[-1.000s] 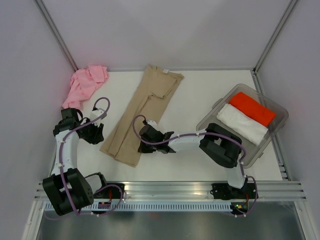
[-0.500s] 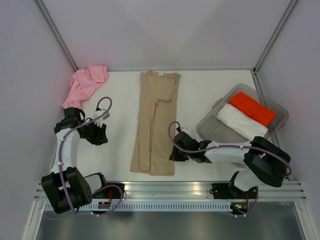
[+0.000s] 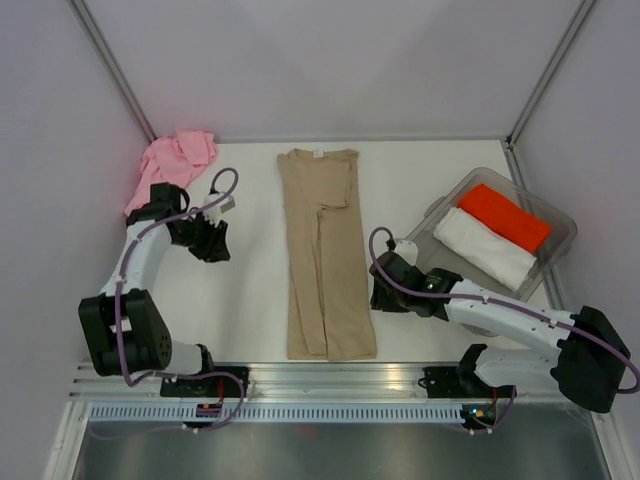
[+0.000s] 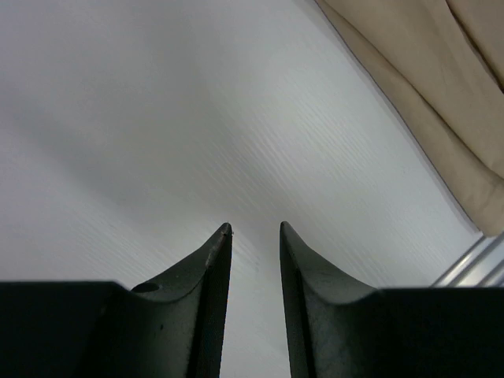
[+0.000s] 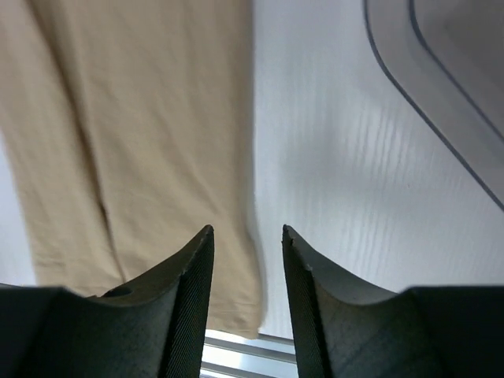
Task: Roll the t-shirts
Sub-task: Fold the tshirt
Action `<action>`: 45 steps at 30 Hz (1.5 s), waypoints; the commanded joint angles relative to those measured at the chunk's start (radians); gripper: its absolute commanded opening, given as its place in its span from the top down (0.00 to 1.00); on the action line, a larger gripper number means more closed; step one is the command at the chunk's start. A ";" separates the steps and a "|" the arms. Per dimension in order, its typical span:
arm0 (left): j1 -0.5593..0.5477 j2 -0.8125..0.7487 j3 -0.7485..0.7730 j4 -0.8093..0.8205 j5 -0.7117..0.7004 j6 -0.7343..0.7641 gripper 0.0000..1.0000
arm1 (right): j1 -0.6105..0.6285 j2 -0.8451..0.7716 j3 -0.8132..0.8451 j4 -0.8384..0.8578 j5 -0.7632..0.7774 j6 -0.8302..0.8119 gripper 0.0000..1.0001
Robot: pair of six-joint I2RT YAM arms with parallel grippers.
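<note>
I've got the tan shirt [image 3: 325, 255] lying flat as a long folded strip down the middle of the tabletop [image 3: 250, 300], collar at the far end, and the pink shirt [image 3: 175, 165] bunched up in the far left corner. My right tool [image 5: 248, 230] hangs at the strip's right edge, toward its near end, jaws parted and gripping nothing. My left tool [image 4: 255, 228] sits over bare tabletop between the two shirts, jaws a narrow gap apart, empty too.
</note>
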 commanded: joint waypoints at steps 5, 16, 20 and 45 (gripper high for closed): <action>-0.144 0.268 0.330 0.244 -0.140 -0.294 0.64 | 0.215 0.200 0.336 -0.070 0.196 -0.157 0.58; -0.264 0.265 0.213 0.236 -0.069 -0.253 0.69 | 0.343 0.353 0.264 0.262 -0.030 -0.111 0.55; -0.308 0.093 0.025 0.116 0.070 -0.109 0.63 | 0.261 0.300 0.115 0.432 -0.175 -0.047 0.54; -0.934 -0.431 -0.420 0.008 -0.055 0.728 0.54 | 0.125 0.374 0.066 0.593 -0.321 -0.034 0.64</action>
